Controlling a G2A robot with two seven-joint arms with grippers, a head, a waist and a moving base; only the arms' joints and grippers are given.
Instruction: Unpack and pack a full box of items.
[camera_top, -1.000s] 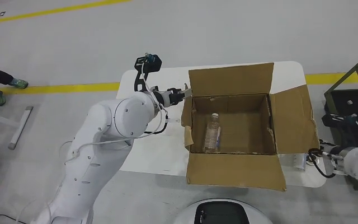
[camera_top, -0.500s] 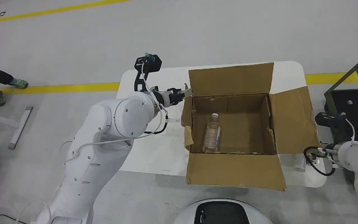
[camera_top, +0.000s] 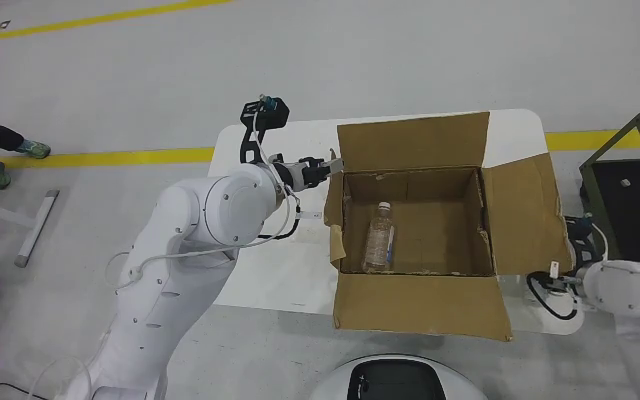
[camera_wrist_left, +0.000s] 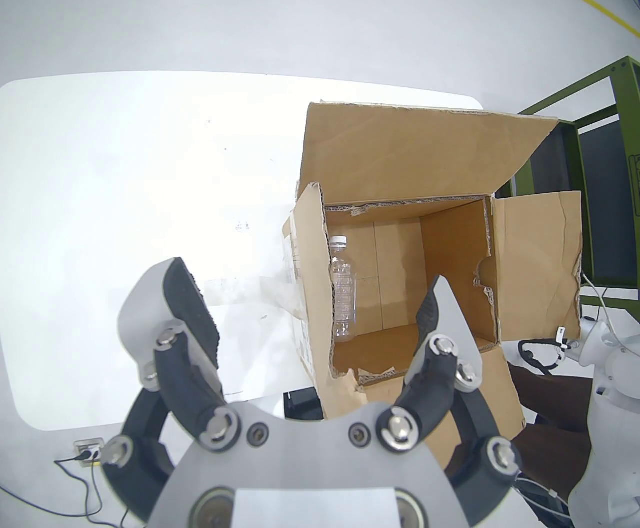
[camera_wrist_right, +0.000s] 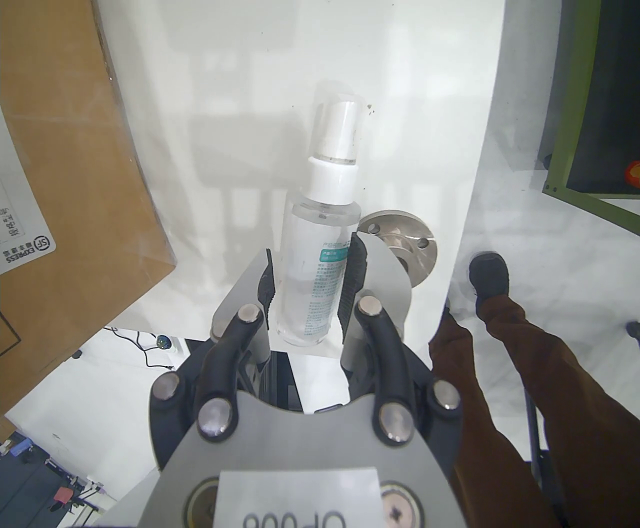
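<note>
Spray bottle (camera_wrist_right: 320, 220): clear round body, white pump collar, clear cap over the nozzle, printed label low on the body. It is near the right edge of the table (camera_wrist_right: 225, 100), just beside the box (camera_wrist_right: 75, 175), and appears to lie on the tabletop.

Right gripper (camera_wrist_right: 312, 257): ribbed black pads part open around the lower body, one each side, at label height.

Handling, as judged:
- Light, rigid plastic, with liquid inside adding some weight.
- The wall is smooth and curved, so it could twist or slide between the pads.
- The label band is the best hold. The neck and cap are narrow, and the cap could pop off.

Box: corrugated cardboard, matte brown, four flaps folded out. Edges are torn at the left wall and right flap. The walls are stiff enough, but the flaps are floppy.

Water bottle (camera_top: 379, 235): inside the box near the left wall. Clear ridged plastic, white cap, looks empty. Very light and crushable. Cannot tell whether it is upright or lying.

Left gripper (camera_wrist_left: 307, 280): fingers spread wide and holding nothing, at the box's left wall near the far corner.

Table: white, glossy, rounded corners.
</note>
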